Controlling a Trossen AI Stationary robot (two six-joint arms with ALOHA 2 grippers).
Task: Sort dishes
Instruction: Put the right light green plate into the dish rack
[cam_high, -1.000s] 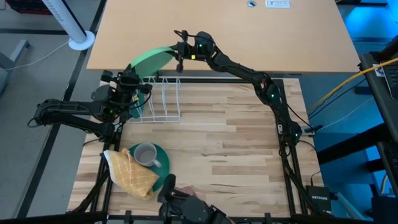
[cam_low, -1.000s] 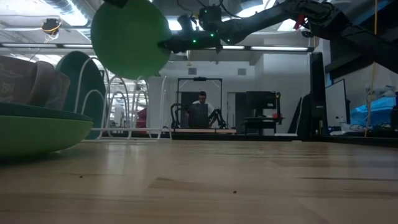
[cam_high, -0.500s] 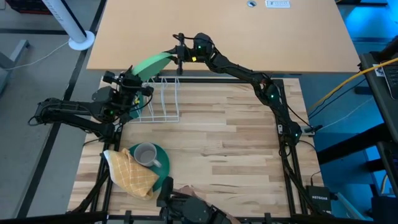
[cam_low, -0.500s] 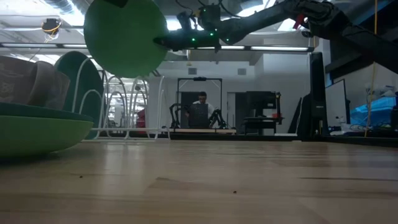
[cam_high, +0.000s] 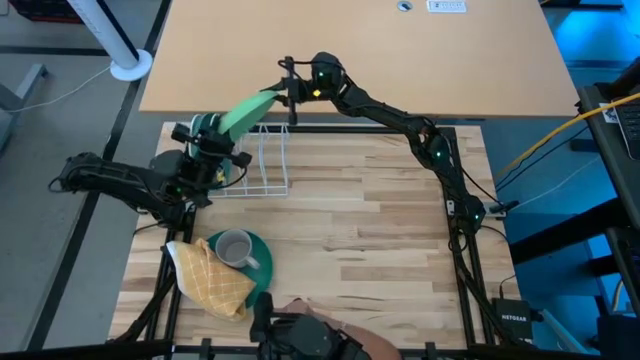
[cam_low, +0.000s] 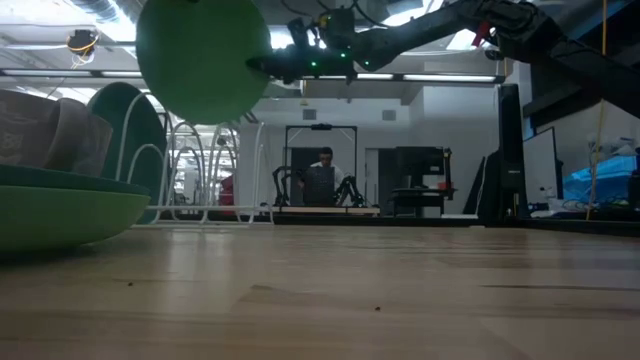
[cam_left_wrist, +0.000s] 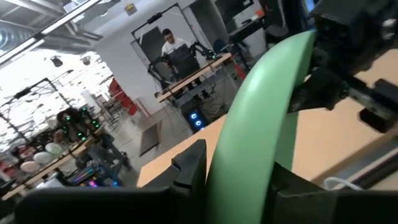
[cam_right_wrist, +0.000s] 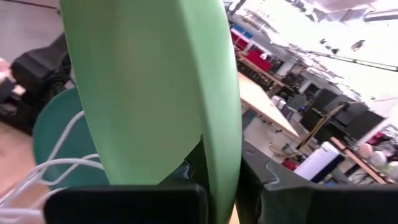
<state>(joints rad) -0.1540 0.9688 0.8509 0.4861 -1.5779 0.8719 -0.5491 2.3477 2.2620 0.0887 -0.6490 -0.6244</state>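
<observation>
On the near left of the tabletop, a mug sat on a teal plate beside the cloth. Farther back, over the rack, a green plate hung on edge between both arms: the left gripper pinched its near-left rim, the right gripper its far-right rim. Its long axis ran between them, the rack's slots just below.
</observation>
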